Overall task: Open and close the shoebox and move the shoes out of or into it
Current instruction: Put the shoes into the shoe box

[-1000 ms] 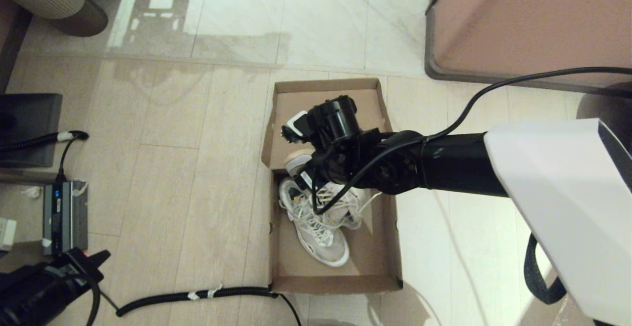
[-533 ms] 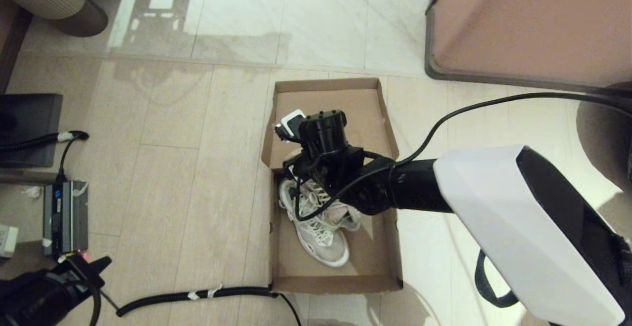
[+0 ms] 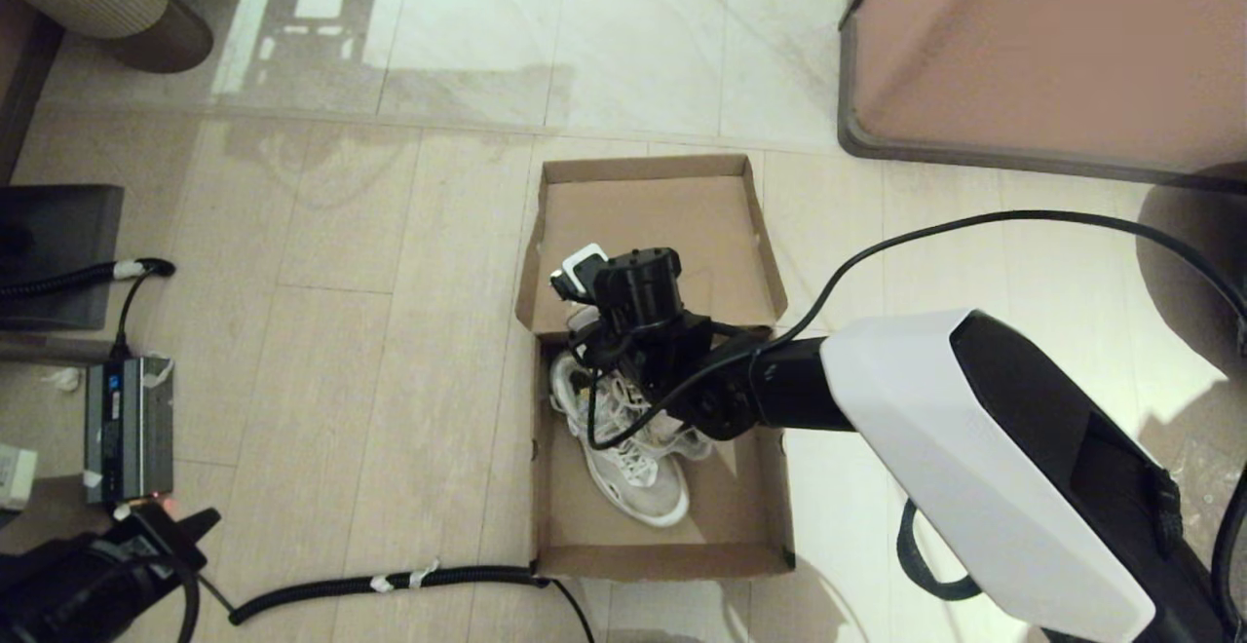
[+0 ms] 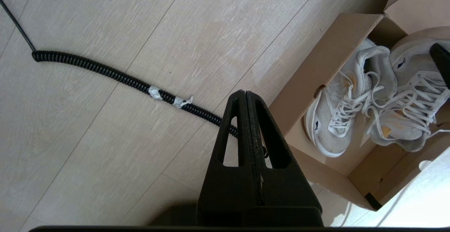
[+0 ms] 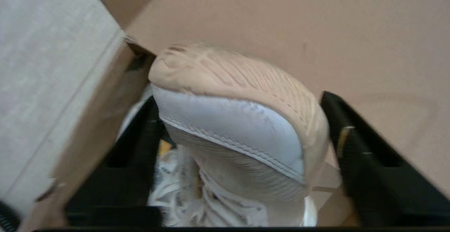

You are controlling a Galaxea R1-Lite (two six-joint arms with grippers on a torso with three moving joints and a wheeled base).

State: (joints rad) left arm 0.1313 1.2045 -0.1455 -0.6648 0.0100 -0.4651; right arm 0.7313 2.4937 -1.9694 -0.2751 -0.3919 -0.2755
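Observation:
The brown shoebox (image 3: 662, 561) lies open on the floor, its lid (image 3: 653, 219) folded flat behind it. Two white lace-up shoes (image 3: 633, 458) sit in the box. One shoe (image 4: 334, 126) lies flat; the other (image 4: 411, 95) leans with its tan-soled end up against the back wall. My right gripper (image 5: 239, 96) is open and points down into the box, a finger on either side of that raised end (image 5: 239, 119). My left gripper (image 4: 245, 93) is shut and empty, high over the floor left of the box.
A coiled black cable (image 3: 390, 582) runs across the floor to the box's near left corner. A large pinkish-brown block with a dark rim (image 3: 1042, 49) stands at the back right. A power brick (image 3: 127, 429) and dark equipment lie at the left.
My right arm has come down and back toward me, bringing the gripper lower over the shoes. The shoes, the box and the left arm have stayed put.

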